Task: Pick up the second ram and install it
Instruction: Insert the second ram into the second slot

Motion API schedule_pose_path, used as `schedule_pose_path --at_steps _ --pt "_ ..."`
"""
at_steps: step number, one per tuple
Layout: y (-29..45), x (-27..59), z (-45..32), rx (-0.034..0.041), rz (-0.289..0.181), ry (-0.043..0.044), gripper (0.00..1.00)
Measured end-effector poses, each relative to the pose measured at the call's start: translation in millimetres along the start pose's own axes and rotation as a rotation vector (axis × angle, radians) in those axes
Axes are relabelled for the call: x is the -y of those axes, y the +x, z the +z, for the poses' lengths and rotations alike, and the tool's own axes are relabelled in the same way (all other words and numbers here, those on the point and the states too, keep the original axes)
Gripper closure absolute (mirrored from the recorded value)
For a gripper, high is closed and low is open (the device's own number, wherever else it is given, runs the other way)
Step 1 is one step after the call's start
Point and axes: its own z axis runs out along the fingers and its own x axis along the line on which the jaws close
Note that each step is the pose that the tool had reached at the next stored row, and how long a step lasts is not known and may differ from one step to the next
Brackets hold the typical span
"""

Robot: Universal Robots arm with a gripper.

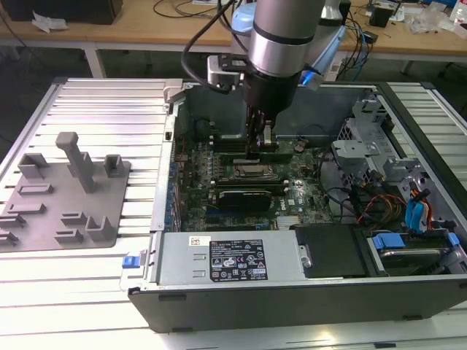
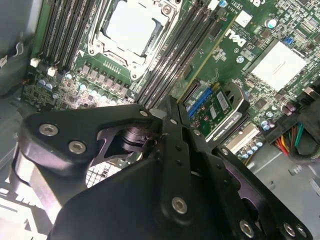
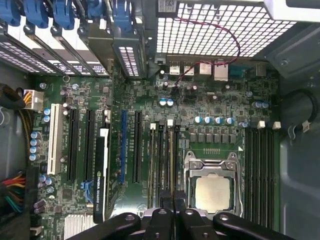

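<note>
Exterior view, tool: the tool (image 1: 261, 144) stood low inside the open case (image 1: 408, 135), over the slots in front of the socket (image 1: 248, 172).
Exterior view, ram: the ram (image 1: 283, 151) showed as a green strip reaching from the tool to both sides, lying along the slot row. The grey tray (image 1: 66, 211) on the bench (image 1: 95, 102) was well apart from it.
Second wrist view, tool: the tool (image 2: 164, 107) had its tips drawn together just above the slots (image 2: 185, 50), between the socket (image 2: 132, 27) and the black card (image 2: 220, 107).
First wrist view, tool: the tool (image 3: 172, 200) was closed to a sliver, by my reading clamped on the ram's top edge.
First wrist view, ram: the ram (image 3: 173, 165) ran straight out from between the tips as a thin brownish line. It lay in the slot lane nearest the socket (image 3: 212, 192) – touching the tool, on edge, in line with the slot.
Risk, alignment: if the stick sat slightly askew or its notch missed the key, downward force would likely bend it or strain the slot.
Risk, seating: the grip looked to be near the middle, but one end could still go down while the other rode high.
Risk, grip: the edge was thin, so the tips could slip off and strike the neighbouring slot or the bare socket.
</note>
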Motion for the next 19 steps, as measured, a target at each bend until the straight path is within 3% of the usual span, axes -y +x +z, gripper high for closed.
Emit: schedule_pose_path --at_steps 11,16,19 --pt "0.0 -5.1 7.8 0.0002 0.0 0.0001 0.91" --pt "0.3 -5.8 19.4 0.0002 0.0 0.0001 0.91" --pt "0.3 -5.7 20.9 0.0002 0.0 0.0001 0.91"
